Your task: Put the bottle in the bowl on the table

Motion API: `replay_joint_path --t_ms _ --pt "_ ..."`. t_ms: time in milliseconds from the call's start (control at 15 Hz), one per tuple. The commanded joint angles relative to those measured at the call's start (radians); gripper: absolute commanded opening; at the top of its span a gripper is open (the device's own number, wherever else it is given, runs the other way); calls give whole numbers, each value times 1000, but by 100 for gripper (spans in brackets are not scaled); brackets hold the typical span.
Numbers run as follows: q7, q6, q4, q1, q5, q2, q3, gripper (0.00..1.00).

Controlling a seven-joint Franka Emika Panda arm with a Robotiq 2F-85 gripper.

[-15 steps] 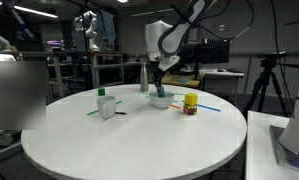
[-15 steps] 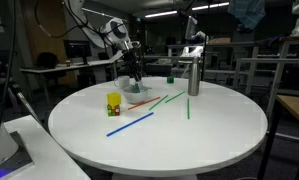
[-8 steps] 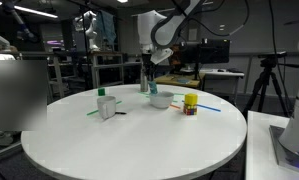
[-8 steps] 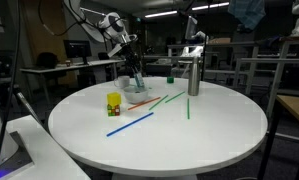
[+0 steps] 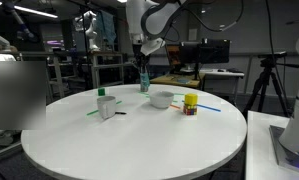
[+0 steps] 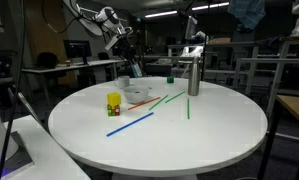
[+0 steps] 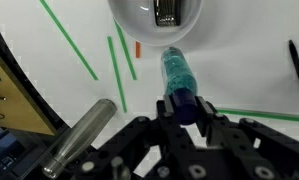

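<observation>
Transport step, by my read: bottle is in the grasp and off the table, just lifted out of the bowl.

Exterior view, arm seen from the front: gripper (image 5: 143, 72) hangs above the far part of the table (image 5: 129, 140). The bottle (image 5: 144, 85) hangs roughly upright below it. The bowl (image 5: 161, 99) is near, off to one side and lower, with a yellow block (image 5: 190, 103) just beside it. Jaw gap is too small to read here.

Exterior view from the opposite side: gripper (image 6: 127, 60) is up over the table (image 6: 189, 130), and the bottle (image 6: 134, 70) is tilted under it. The bowl (image 6: 139, 95) sits below, apart from the bottle. The grey metal bottle (image 6: 193, 75) stands well apart.

Wrist view: gripper (image 7: 186, 105) is clamped on the dark top end of the bottle (image 7: 177, 75), one jaw on each side, open only as wide as that cap. The teal body sticks out free and nothing else touches it. Its free end points at the bowl (image 7: 129, 15) and stops just short of the rim in this picture. Bare table (image 7: 239, 70) lies under the bottle, with green straws (image 7: 119, 60) alongside.

Next move, as I judge it: carry the bottle on away from the bowl, still held high. The bottle looks about as long as the bowl is wide, and I'd expect it to end up away from the bowl.
</observation>
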Motion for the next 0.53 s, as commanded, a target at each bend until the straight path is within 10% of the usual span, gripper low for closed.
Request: replay_joint_path --t_ms 0,467 --pt "28 -59 66 7 -20 17 23 7" --pt "-42 -53 66 -16 156 25 92 7"
